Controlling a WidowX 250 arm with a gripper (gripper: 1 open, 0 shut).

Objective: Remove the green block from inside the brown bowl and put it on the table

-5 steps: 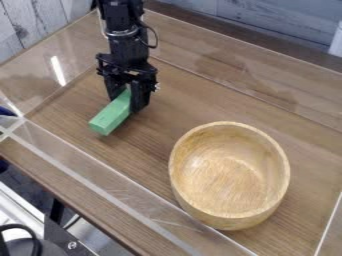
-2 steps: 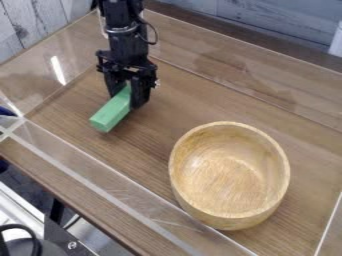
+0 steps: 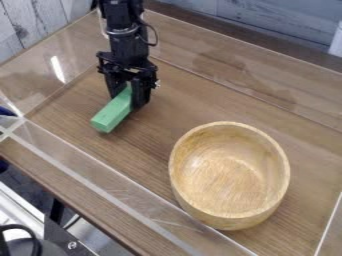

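Observation:
The green block (image 3: 114,112) is tilted, its lower end on or just above the table (image 3: 201,95) at the left and its upper end between my fingers. My gripper (image 3: 130,93), black and reaching down from the top, is shut on that upper end. The brown bowl (image 3: 230,173) stands at the lower right with nothing inside it, well apart from the block and the gripper.
Low clear acrylic walls (image 3: 80,185) edge the tabletop along the front, left and back. A white board wall rises behind the far edge. Black cables lie below the front left corner.

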